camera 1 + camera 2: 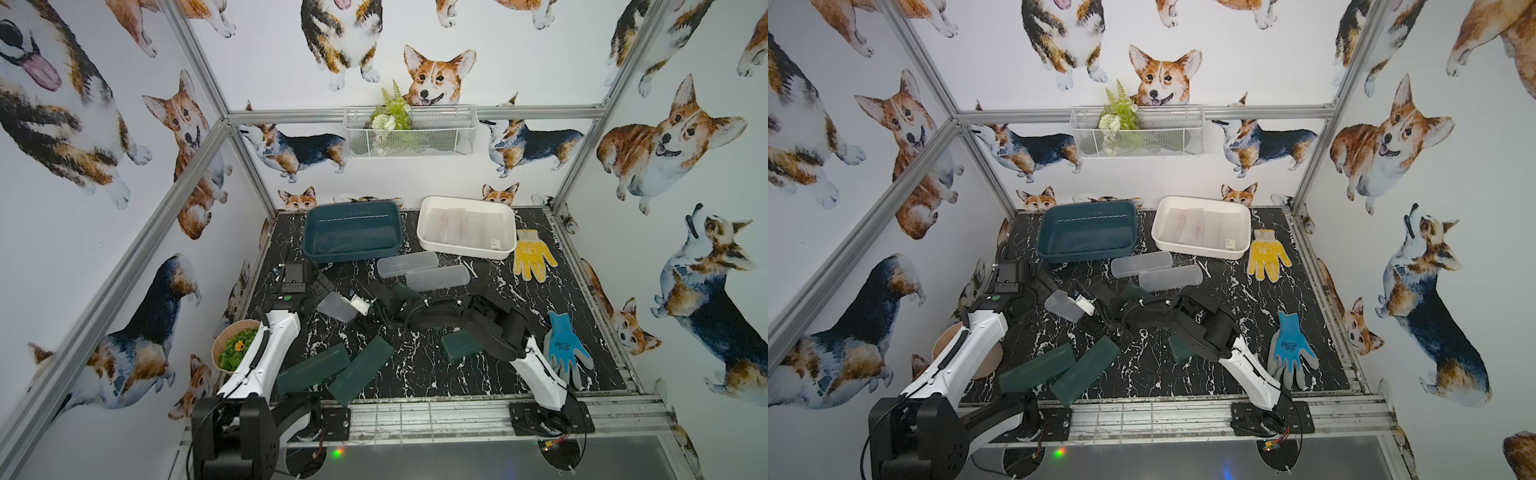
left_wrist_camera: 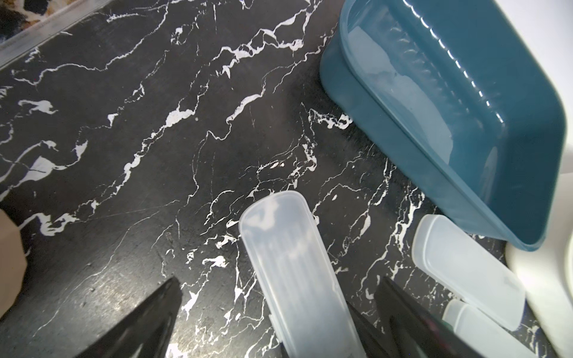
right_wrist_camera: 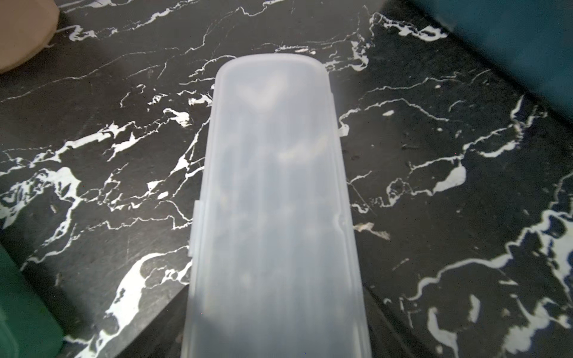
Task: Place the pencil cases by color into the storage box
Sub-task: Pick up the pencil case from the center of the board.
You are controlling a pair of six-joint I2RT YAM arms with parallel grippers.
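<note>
**A:** What is found, read from the left?

**B:** The left gripper [image 2: 279, 280] is held wide open above the black marble table [image 1: 415, 374], and nothing is gripped by it. Behind it stands the blue box [image 1: 349, 257], in which no case can be made out. Two green cases [image 1: 311, 370] are laid side by side near the front edge.

**A:** And in the middle?

**B:** A frosted case [image 1: 336, 305] is seen on or just above the table. One end is met by the right gripper [image 1: 360, 306], whose arm is stretched across from the right. In the right wrist view the case runs out from under the camera, and the fingers are shown at its sides. It cannot be told whether the jaws are clamped on the case or only set around it.

**A:** Further right?

**B:** A third green case [image 1: 405, 291] is half hidden by the right arm. Two more frosted cases [image 1: 407, 266] are laid just beside each other in front of the white box [image 1: 465, 251], where frosted cases are already stored.

**A:** Which step is in hand?

**B:** The pick-up of the frosted case, it is judged. A firm hold must be made sure of first. The case is then to be lifted clear, carried over the two loose frosted cases and the near wall, and set down in the white box. The green cases are not yet sorted.
</note>
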